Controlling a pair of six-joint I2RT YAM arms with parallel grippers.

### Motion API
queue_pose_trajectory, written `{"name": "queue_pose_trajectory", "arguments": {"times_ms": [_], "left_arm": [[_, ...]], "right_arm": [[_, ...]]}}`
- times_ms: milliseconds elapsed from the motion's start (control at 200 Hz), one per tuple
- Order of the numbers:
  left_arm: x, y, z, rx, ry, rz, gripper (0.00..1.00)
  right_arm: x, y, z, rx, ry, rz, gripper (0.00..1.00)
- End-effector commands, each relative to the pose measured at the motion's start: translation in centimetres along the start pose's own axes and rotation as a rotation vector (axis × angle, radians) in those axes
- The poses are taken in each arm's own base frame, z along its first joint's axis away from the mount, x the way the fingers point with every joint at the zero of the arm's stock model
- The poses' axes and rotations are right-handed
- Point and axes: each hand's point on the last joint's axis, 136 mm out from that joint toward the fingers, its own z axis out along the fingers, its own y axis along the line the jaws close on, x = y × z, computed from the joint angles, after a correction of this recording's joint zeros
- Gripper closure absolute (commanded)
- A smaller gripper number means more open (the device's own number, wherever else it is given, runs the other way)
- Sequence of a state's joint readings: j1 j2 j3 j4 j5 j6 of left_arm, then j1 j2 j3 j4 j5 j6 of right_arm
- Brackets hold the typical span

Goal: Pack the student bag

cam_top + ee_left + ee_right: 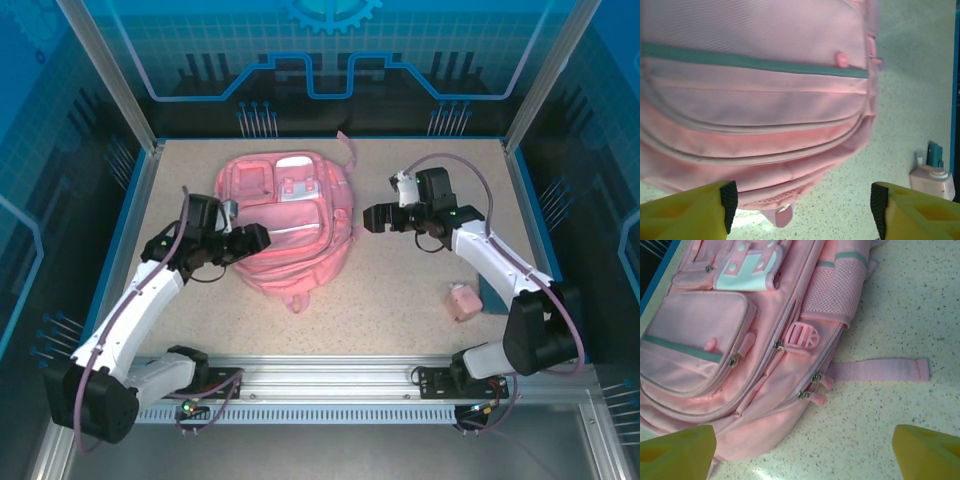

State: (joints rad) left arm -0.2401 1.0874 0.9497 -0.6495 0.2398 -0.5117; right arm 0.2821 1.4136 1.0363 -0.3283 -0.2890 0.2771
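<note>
The student bag [290, 215] is a soft pink backpack lying flat at the table's middle, front pockets up. My left gripper [262, 238] hovers at its left side, over the lower front pocket. In the left wrist view the bag [755, 90] spreads across the top, and my left gripper [804, 210] is open, gripping nothing. My right gripper [368, 217] sits just right of the bag. In the right wrist view the bag [740, 340] lies at upper left, with two zip pulls [815, 390] near its edge. There my right gripper [802, 450] is open over bare table.
A loose pink strap [880, 370] trails from the bag across the table. A small pink container [462, 300] stands at the right front beside a dark teal item [492, 290]. A blue raised rim [130, 215] borders the table. Speckled table shows in front of the bag.
</note>
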Motion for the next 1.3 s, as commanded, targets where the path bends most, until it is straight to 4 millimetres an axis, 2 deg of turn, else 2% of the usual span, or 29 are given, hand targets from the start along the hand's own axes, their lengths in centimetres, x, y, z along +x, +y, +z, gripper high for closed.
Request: {"name": "queue_pose_trajectory", "arguments": {"times_ms": [0,140,270,405,575,645,815,1030,1091,1296], "left_arm": [[0.0,-0.9,0.5,-0.072,0.026,0.212,0.23],[-0.4,-2.5,2.4,-0.154,0.055,0.473,0.16],[-1.0,-3.5,4.9,-0.195,0.11,0.617,0.15],[-0.1,-4.3,7.7,-0.219,0.192,0.787,0.2],[1.2,-3.1,10.6,-0.304,0.307,0.942,0.32],[1.5,-2.4,11.3,-0.334,0.343,0.98,0.36],[0.4,-1.3,12.2,-0.431,0.338,1.02,0.44],[-1.1,-1.4,12.6,-0.484,0.282,1.042,0.46],[-1.4,-1.5,12.7,-0.49,0.276,1.049,0.52],[-2.1,-2.2,12.0,-0.482,0.225,1.057,0.84]], "right_arm": [[1.1,-0.3,-0.6,0.026,0.012,0.042,0.06],[1.4,-0.1,-1.2,0.026,0.008,0.052,0.04],[1.6,-0.2,-1.4,0.031,0.011,0.059,0.04],[1.9,-0.2,-1.3,0.029,0.019,0.069,0.04],[2.1,-0.1,-1.3,0.019,0.023,0.081,0.04],[2.2,0.0,-1.4,0.014,0.025,0.084,0.04],[2.1,0.2,-1.3,0.002,0.025,0.091,0.04],[2.2,0.3,-1.0,-0.009,0.034,0.106,0.05],[2.2,0.3,-0.9,-0.013,0.035,0.11,0.05],[2.2,0.4,-0.8,-0.017,0.043,0.11,0.05]]}}
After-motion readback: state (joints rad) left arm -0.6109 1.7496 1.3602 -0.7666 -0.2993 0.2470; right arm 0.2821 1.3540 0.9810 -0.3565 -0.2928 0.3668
